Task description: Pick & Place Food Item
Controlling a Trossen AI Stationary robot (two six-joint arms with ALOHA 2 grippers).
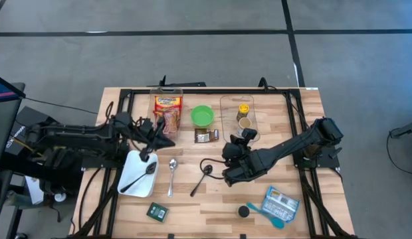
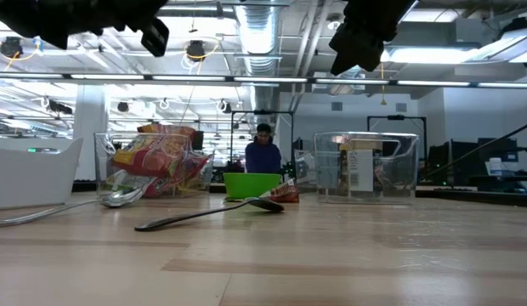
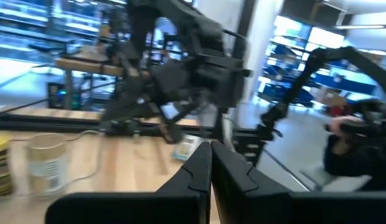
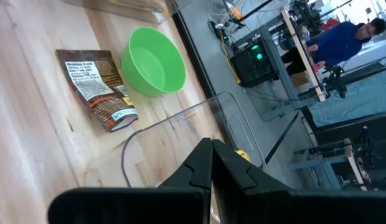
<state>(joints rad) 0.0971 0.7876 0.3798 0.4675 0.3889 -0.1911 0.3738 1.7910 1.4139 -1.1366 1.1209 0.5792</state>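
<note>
Brown food packet [image 4: 96,88] seen lying ungrasped on desk [image 4: 31,143], ahead of right fingers [image 4: 211,163]; both fingers clenched empty; pick and place judged not yet begun.

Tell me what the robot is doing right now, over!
Left gripper shut, empty, above white tray. Right gripper shut, empty, mid-table. Small brown snack packet untouched beside green plastic bowl. Black spoon lies near right gripper.

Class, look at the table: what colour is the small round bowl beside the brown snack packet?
Bright green; the bowl shows best in the right wrist view.
</note>
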